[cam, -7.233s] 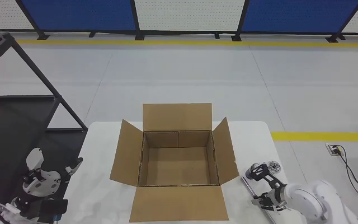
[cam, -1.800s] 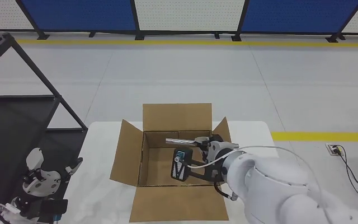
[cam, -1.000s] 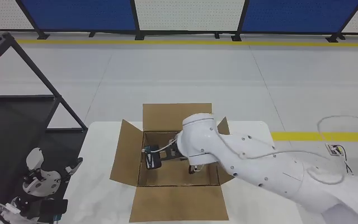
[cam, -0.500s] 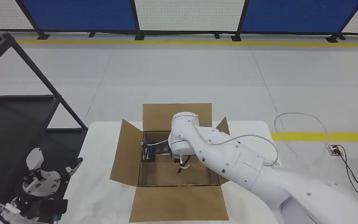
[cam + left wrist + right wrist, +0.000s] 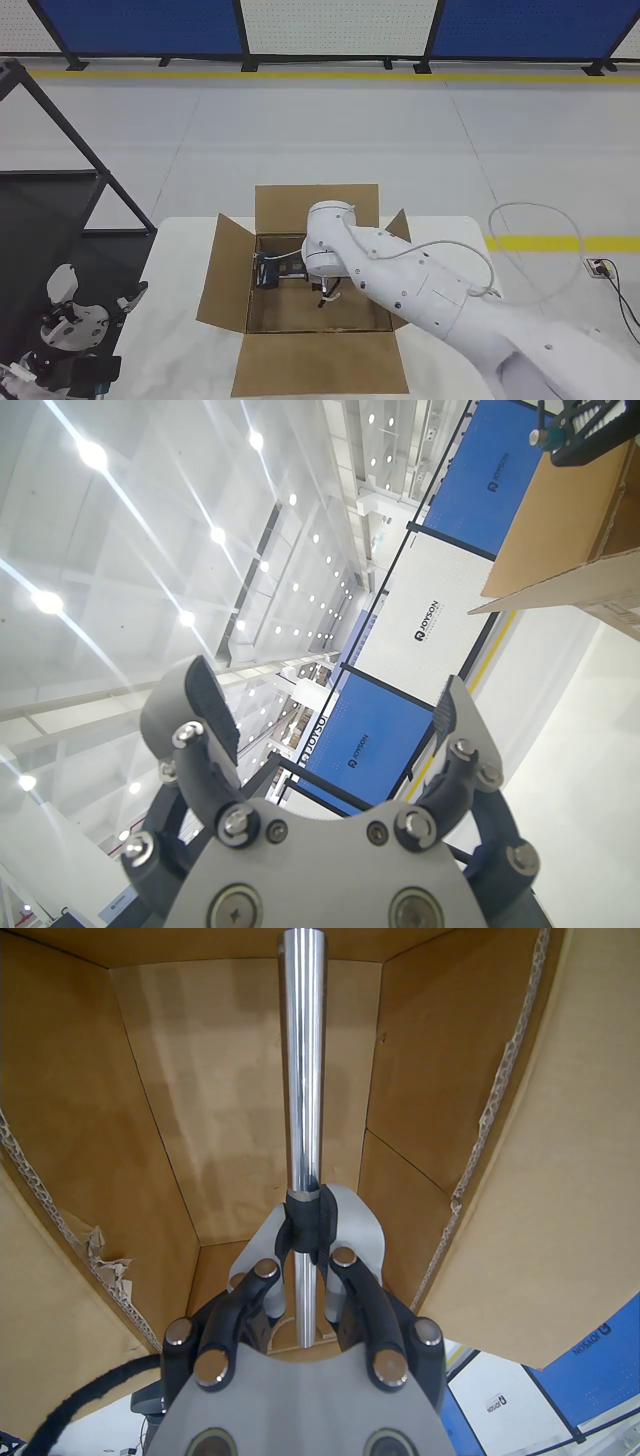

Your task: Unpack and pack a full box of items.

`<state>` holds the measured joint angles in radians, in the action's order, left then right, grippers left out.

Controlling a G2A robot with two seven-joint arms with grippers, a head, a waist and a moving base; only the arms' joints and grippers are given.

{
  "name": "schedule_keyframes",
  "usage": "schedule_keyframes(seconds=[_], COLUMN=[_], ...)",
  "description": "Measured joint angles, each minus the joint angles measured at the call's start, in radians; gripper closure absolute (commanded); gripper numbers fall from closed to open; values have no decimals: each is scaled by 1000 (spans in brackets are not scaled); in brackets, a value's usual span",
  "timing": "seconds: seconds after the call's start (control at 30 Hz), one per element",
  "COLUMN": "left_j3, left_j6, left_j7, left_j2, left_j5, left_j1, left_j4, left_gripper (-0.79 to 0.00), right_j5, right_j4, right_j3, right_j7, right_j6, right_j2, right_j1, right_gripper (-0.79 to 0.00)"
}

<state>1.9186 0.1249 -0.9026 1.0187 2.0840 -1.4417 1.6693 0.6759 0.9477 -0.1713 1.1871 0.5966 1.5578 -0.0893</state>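
The polished steel rod [image 5: 302, 1078] is inside the cardboard box [image 5: 318, 365], near its centre as you look down from the top camera. Your right gripper [image 5: 305, 1223] is clamped tight on it, with both dark pads pressed against the shaft. The grip sits near the middle, so the rod juts out on both sides of the fingers.

Expect the rod to be rigid and heavy for its thickness, and the mirror finish is probably slick against the pads. Held near the middle, it may still swing or creep through the grip if you turn quickly.

The brown walls stand close around the rod on three sides. You cannot tell whether its far tip touches the wall ahead. One corner has a torn, ragged corrugated edge [image 5: 107, 1260] that could catch the rod. The four flaps are folded outward, so the way straight up is unobstructed. The widest stretch of box floor lies toward 4 o'clock from the gripper.

Your left gripper [image 5: 327, 705] is spread wide with nothing between its pads and points up at the ceiling. It sits well apart from the box at about 8 o'clock, off the corner of the white table [image 5: 180, 300].
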Motion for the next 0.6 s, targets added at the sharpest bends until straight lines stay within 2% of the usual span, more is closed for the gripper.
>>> schedule_keyframes(seconds=[0.13,0.33,0.6], left_j3=[0,0,0], left_j6=[0,0,0], left_j7=[0,0,0], left_j2=[0,0,0], left_j5=[0,0,0], left_j1=[0,0,0], left_j4=[0,0,0], left_gripper=[-785,-785,-785], right_j5=[22,131,193], right_j4=[-52,-225,-434], right_j3=[1,1,1], right_j7=[31,-135,-238], right_j6=[-35,83,124], right_j2=[30,82,169], right_j1=[18,47,60], right_gripper=[0,0,0])
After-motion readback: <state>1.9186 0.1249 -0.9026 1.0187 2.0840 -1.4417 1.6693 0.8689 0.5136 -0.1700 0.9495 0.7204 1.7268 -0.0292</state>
